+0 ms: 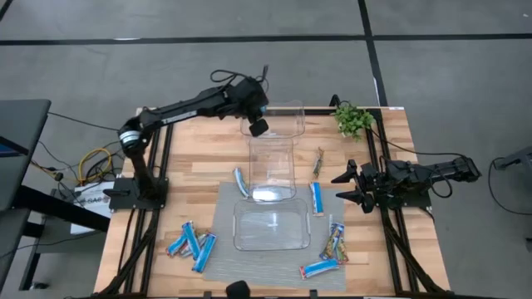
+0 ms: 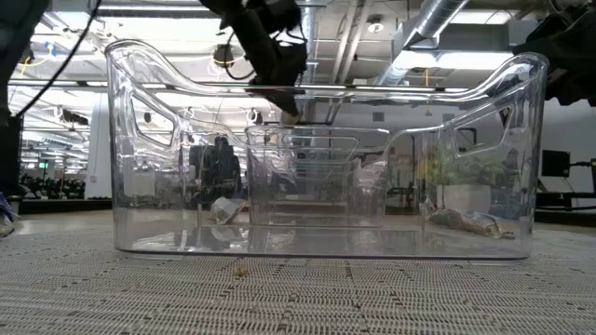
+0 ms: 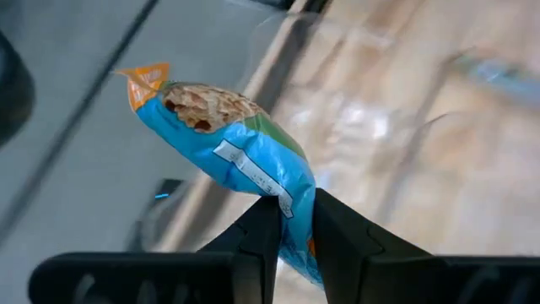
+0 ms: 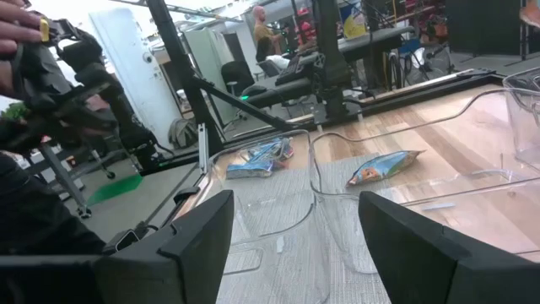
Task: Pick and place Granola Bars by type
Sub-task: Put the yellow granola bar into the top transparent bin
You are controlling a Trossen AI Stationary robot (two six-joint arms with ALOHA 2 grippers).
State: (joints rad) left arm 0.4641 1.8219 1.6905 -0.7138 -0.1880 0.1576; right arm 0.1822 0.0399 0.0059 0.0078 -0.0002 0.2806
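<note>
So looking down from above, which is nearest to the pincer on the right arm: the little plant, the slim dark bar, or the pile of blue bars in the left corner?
From the right pincer, which stands open at the table's right edge:
1. The slim dark bar, just inward of it.
2. The little plant, at the far right corner.
3. The pile of blue bars, across the table at the near left.

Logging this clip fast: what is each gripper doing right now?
Left gripper: shut on a blue-wrapped granola bar.
Right gripper: open, holding nothing.
</note>
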